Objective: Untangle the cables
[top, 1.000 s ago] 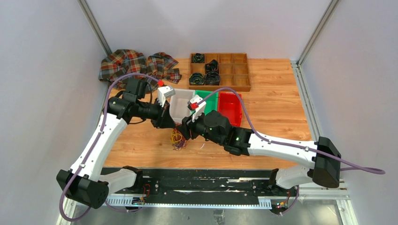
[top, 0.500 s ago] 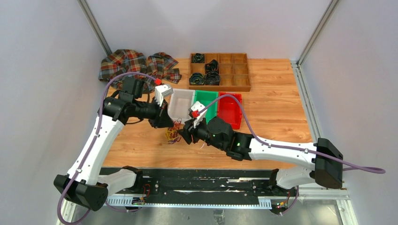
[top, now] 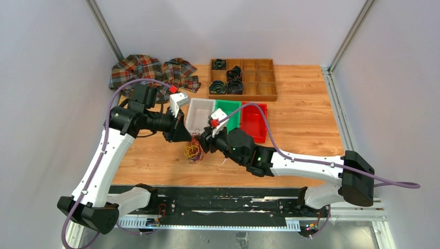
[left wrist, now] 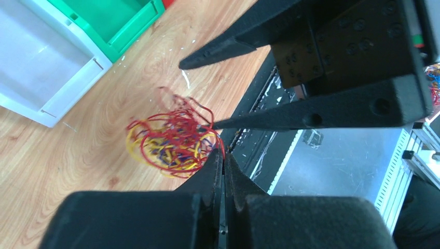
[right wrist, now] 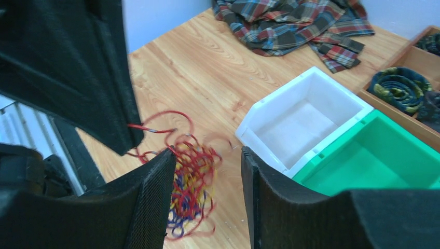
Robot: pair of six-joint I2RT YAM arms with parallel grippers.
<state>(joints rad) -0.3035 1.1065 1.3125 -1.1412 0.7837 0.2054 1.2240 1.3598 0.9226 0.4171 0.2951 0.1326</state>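
Cables (left wrist: 171,148) at closed left jaws' tips

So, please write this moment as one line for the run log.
left claw: shut on cables | right claw: open, close to bundle | untangling: not done

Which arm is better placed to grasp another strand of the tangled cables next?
Probably the right: the right tool stands open over the cables, while the left tool is shut on one of them.
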